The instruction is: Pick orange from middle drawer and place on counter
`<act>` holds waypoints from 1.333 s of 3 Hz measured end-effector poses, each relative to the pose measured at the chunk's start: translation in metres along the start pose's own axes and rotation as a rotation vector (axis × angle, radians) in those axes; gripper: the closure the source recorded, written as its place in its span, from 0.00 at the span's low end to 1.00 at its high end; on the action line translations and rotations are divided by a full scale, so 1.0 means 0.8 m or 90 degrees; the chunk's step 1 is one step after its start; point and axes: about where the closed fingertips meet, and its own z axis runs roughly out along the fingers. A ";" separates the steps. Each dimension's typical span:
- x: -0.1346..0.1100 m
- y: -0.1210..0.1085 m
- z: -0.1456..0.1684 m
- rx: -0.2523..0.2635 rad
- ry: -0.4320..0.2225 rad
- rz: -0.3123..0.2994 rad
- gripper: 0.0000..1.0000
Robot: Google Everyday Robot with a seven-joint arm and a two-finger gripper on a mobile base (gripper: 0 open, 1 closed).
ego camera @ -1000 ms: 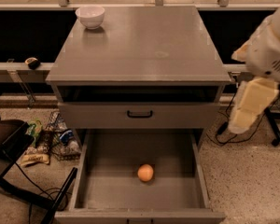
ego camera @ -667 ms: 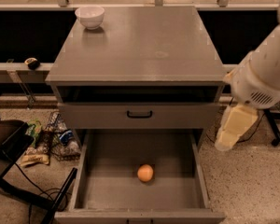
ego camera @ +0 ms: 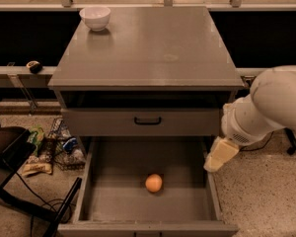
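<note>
In the middle drawer point(ego camera: 113, 201), pulled out at the frame's 6 o'clock, the orange point(ego camera: 153, 182) lies on the grey floor nr the tray's mid. It touches only the floor and sits clear of all four walls. Its underside is lost in its own shadow; the rest shows whole. The drawer's front wall is cut off by the frame's bottom edge, so only its top lip shows.

From the orange, the gripper point(ego camera: 219, 154) is at abt 2 o'clock, well apart from the fruit, hanging by the drawer's rt wall. Can't tell if it's over the rim or just beside it, or whether it touches. It shows only as a cream block angled down toward 7 o'clock; whether it's spread or pressed together can't be told from this side. It holds nothing that shows. The white arm point(ego camera: 266, 107) behind it runs off toward 3 o'clock and is cut by the rt edge.

At 12 o'clock of the orange, the shallower drawer front point(ego camera: 98, 122) w/ black handle point(ego camera: 148, 120) sits pushed in. Above it is a dark slot under the top, inside unreadable. Above that is the counter point(ego camera: 148, 38), w/ a faint round smudge point(ego camera: 170, 57) nr its mid and a white bowl point(ego camera: 95, 18) at its 11 o'clock corner.

At 9 o'clock of the drawer, on the ground, is a heap of clutter point(ego camera: 59, 147), too blurred to name.
</note>
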 end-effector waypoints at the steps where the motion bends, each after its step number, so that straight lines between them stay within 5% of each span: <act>1: -0.011 -0.011 0.025 0.038 -0.023 0.011 0.00; 3: -0.017 -0.003 0.028 0.042 -0.038 0.015 0.00; 4: -0.005 0.044 0.066 0.007 -0.049 0.059 0.00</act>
